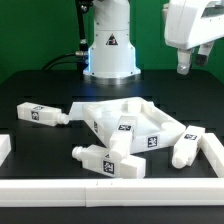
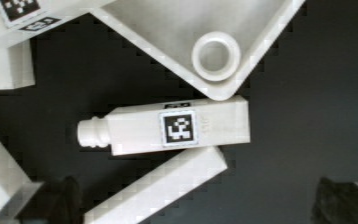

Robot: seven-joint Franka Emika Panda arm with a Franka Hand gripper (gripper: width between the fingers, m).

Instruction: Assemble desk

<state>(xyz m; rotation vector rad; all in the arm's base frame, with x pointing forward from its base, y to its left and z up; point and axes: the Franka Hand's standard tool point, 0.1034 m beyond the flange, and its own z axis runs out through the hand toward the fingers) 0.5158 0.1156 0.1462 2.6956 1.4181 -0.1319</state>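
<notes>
The white desk tabletop [image 1: 112, 113] lies tilted in the middle of the black table; its corner with a round socket [image 2: 217, 52] shows in the wrist view. Several tagged white legs lie around it: one at the exterior view's left [image 1: 40, 114], one in front [image 1: 105, 160], one against the tabletop [image 1: 128, 134], one at the right [image 1: 188, 146]. In the wrist view one leg [image 2: 167, 127] lies on its side, tag up, just off the tabletop corner. My gripper [image 1: 184, 64] hangs high above the right side, open and empty; its fingers [image 2: 48, 197] are spread wide.
A long white rail [image 1: 100, 187] runs along the front and up the right side [image 1: 214, 150]; a piece of it shows in the wrist view [image 2: 158, 188]. The robot base [image 1: 110, 50] stands behind the tabletop. Another leg end [image 2: 25, 14] shows at the wrist view's edge.
</notes>
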